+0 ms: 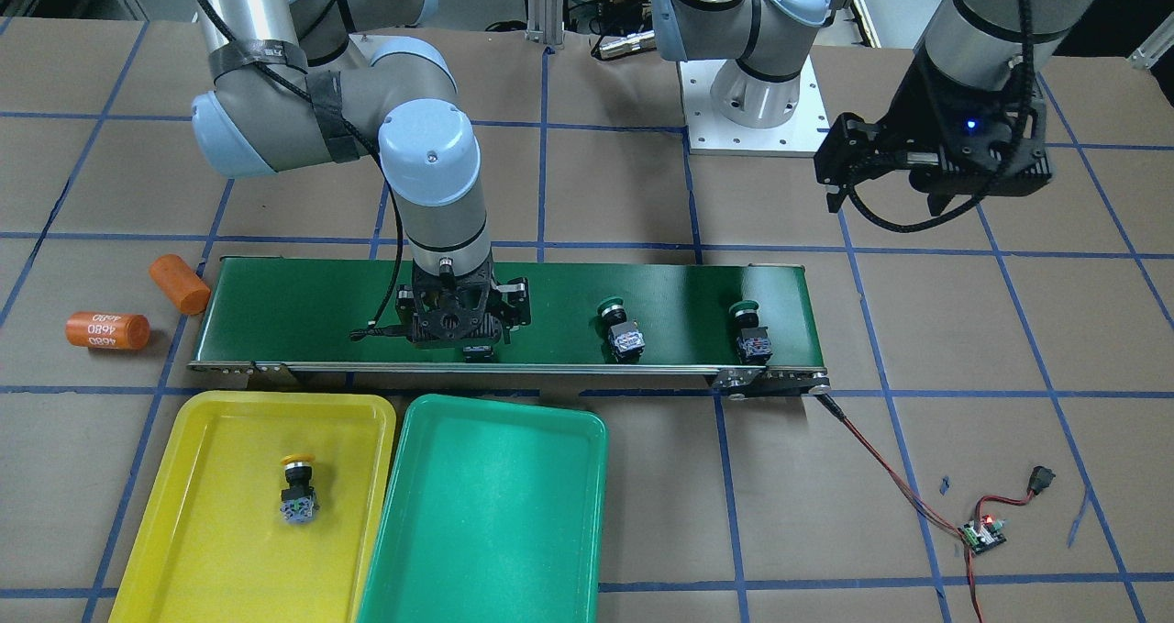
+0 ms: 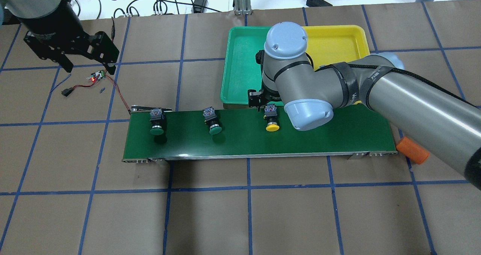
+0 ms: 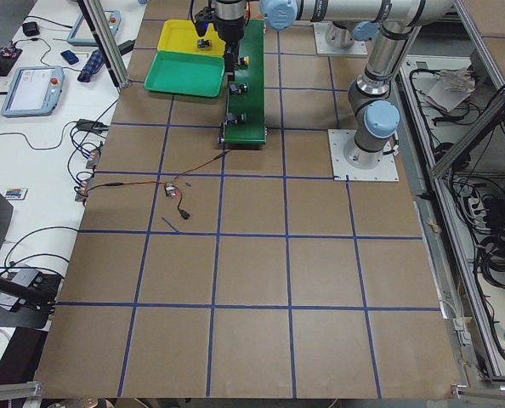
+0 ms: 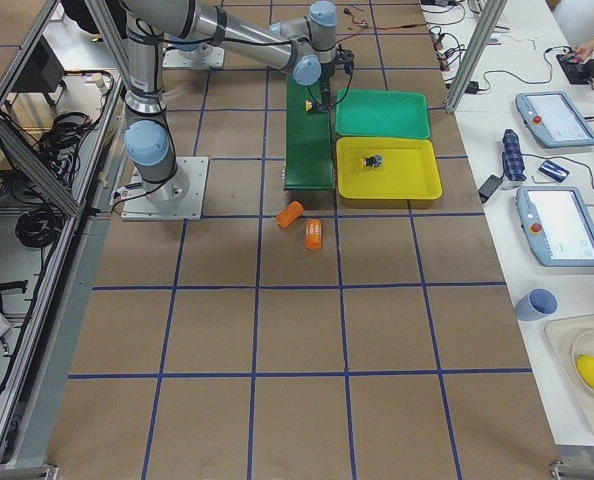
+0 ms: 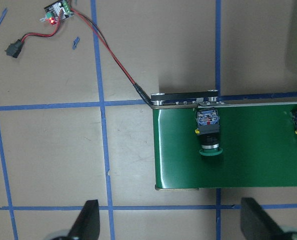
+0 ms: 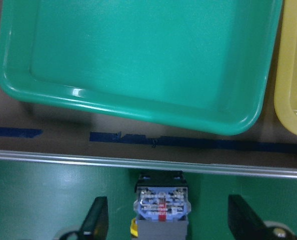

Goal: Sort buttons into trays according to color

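A yellow-capped button [image 2: 271,118] lies on its side on the conveyor belt [image 1: 321,302]. My right gripper [image 6: 169,222] is low over it and open, its fingers [image 6: 96,220] standing well apart on either side of the button's bluish contact block [image 6: 160,206]. Two green-capped buttons [image 1: 619,329] [image 1: 750,328] lie further along the belt. Another yellow-capped button [image 1: 298,490] lies in the yellow tray [image 1: 211,421]. The green tray [image 1: 514,430] beside it holds nothing. My left gripper [image 5: 171,222] hangs open, high past the belt's end, with nothing between its fingers.
Two orange cylinders [image 1: 181,283] [image 1: 107,330] lie on the table off the belt's end near the yellow tray. A small controller board [image 1: 981,536] with red and black wires lies off the other end. Both trays sit close along the belt's far side.
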